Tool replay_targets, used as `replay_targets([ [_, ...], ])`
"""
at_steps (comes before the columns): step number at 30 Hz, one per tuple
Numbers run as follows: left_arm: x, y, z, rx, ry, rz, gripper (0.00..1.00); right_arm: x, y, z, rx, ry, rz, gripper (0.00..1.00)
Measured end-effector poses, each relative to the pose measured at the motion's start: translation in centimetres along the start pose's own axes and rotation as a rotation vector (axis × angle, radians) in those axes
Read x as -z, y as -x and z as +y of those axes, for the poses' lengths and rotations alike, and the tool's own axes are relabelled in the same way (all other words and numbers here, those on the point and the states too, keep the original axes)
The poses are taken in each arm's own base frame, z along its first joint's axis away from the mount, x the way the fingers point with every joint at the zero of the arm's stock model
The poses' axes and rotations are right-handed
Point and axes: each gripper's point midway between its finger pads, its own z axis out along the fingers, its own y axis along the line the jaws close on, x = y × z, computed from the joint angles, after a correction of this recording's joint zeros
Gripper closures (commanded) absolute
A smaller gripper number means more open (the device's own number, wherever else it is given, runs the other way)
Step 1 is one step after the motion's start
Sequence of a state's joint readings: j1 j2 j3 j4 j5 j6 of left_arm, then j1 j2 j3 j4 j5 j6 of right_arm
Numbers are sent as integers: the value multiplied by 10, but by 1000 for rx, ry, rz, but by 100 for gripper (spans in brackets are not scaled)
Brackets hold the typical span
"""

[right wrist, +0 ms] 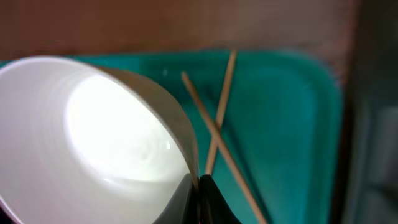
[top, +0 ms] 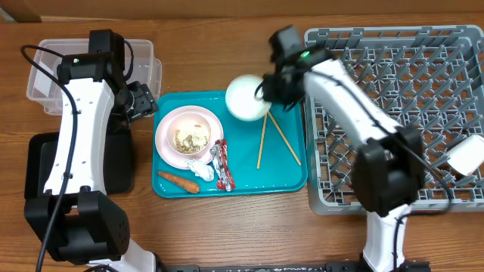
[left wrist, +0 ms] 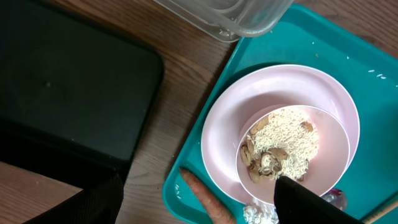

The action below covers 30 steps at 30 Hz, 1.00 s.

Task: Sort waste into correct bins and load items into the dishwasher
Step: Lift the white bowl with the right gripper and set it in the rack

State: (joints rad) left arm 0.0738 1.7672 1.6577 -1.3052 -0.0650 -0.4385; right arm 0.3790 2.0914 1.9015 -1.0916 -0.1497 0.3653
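Note:
My right gripper (top: 266, 94) is shut on the rim of an empty white bowl (top: 246, 97), held tilted over the teal tray's far edge; the bowl fills the left half of the right wrist view (right wrist: 93, 137). The chopsticks (top: 276, 139) lie crossed on the tray (right wrist: 214, 130). The plate (top: 189, 136) holds a second bowl with rice scraps (left wrist: 283, 143). A carrot (top: 178, 180), a tissue (top: 200, 168) and a wrapper (top: 222, 164) lie beside it. My left gripper (left wrist: 196, 208) is open above the tray's left edge. The clear tub (top: 144, 64) and black tray (top: 45, 162) sit left. The grey rack (top: 401, 106) sits right.
The teal tray (top: 283, 177) lies between the bins and the rack. A white object (top: 466, 156) rests at the rack's right edge. Bare wooden table shows in front of the tray.

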Motion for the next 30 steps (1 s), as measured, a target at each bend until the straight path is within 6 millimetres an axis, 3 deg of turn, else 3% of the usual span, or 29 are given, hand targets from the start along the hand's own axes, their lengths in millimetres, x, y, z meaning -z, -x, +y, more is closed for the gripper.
replay_targets([
  [3, 0, 0, 0, 0, 0, 0, 20, 62, 37, -19, -38, -24, -167, 96],
  [6, 0, 0, 0, 0, 0, -1, 20, 135, 63, -60, -82, -131, -362, 96],
  [9, 0, 1, 0, 0, -1, -2, 20, 195, 74, -113, -149, -318, -516, 96],
  [17, 0, 5, -2, 1, -9, -20, 20, 293, 80, -261, -416, -972, -763, 96],
  [20, 0, 7, -3, 2, -14, -30, 20, 327, 71, -308, -542, -1168, -828, 96],
  [22, 0, 9, -4, 3, -17, -37, 20, 343, 58, -339, -613, -1289, -822, 96],
  [25, 0, 11, -5, 3, -21, -45, 20, 349, 41, -376, -680, -1424, -769, 96],
  [30, 0, 12, -6, 3, -22, -48, 20, 321, 31, -421, -698, -1565, -628, 96],
])
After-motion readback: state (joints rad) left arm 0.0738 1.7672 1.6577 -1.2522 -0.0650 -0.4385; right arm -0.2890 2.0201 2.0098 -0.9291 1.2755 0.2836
